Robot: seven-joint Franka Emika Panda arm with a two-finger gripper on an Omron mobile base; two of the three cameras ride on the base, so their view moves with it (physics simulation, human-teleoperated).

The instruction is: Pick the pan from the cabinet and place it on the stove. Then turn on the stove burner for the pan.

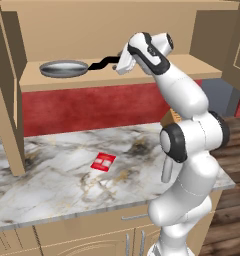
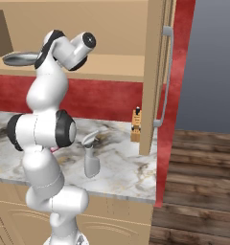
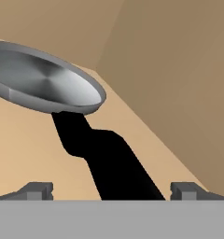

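**Open gripper at the pan handle, inside the cabinet**

The gripper [image 3: 111, 190] is spread wide, a fingertip [image 3: 37, 190] on each side of the black handle, and nothing is clamped. Whether the tips touch the handle, I can't tell. The handle runs away from the hand, kinks, and meets the pan [image 3: 44, 81], silver and shallow, sitting flat on the tan shelf. From the left, the pan [image 1: 64, 68] lies toward the shelf's left, its handle pointing right to the white hand [image 1: 126, 61]. The cabinet [image 1: 112, 30] stands open, a door [image 2: 157, 72] with a silver bar handle swung out on the right. Below, a marble counter [image 1: 52, 185] carries a red card [image 1: 103, 161], a grey spray bottle [image 2: 91, 160] and a small knife block [image 2: 136, 126].
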